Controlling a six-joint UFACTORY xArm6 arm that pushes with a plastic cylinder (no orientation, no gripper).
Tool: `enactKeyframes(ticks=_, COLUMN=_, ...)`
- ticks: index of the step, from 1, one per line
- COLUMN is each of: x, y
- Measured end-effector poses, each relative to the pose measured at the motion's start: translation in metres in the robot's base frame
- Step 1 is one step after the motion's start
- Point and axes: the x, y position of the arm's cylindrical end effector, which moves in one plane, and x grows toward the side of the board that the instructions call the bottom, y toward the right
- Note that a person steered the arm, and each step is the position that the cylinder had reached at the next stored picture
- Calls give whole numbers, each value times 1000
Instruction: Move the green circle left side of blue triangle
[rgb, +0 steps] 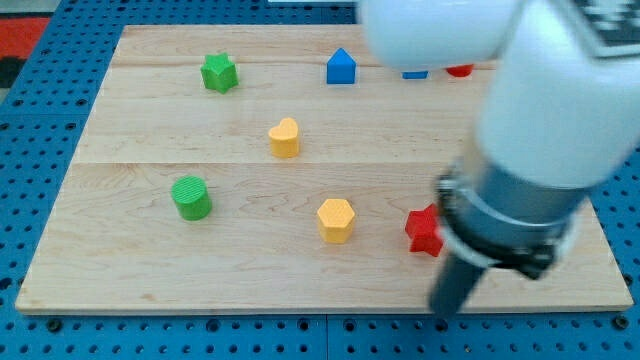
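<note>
The green circle (191, 197) stands at the board's left, below the middle. A blue block with a pointed top, the blue triangle (341, 66), stands near the view's top, right of centre-left. The green circle lies far to the lower left of it. My tip (446, 308) is at the view's bottom right, near the board's bottom edge, just below and right of the red star (423, 231). It is far to the right of the green circle and touches no block that I can see.
A green star (219, 73) stands at the top left. A yellow heart (285, 137) and a yellow hexagon (336, 220) stand mid-board. Another blue block (414, 73) and a red block (460, 70) peek out under the arm (540, 150) at the top.
</note>
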Motion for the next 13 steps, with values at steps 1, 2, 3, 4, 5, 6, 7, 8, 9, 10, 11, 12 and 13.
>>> enactKeyframes(ticks=1, x=-13, y=-94)
enactKeyframes(ticks=2, x=-34, y=-160)
enactKeyframes(ticks=3, x=-65, y=-178)
enactKeyframes(ticks=4, x=-91, y=-217)
enactKeyframes(ticks=5, x=-104, y=-267)
enactKeyframes(ticks=6, x=-110, y=-297)
enactKeyframes(ticks=7, x=-109, y=-303)
enactKeyframes(ticks=8, x=-91, y=-283)
enactKeyframes(ticks=9, x=-91, y=-270)
enactKeyframes(ticks=10, x=-96, y=-267)
enactKeyframes(ticks=11, x=-100, y=-255)
enactKeyframes(ticks=12, x=-108, y=-246)
enactKeyframes(ticks=13, x=-119, y=-233)
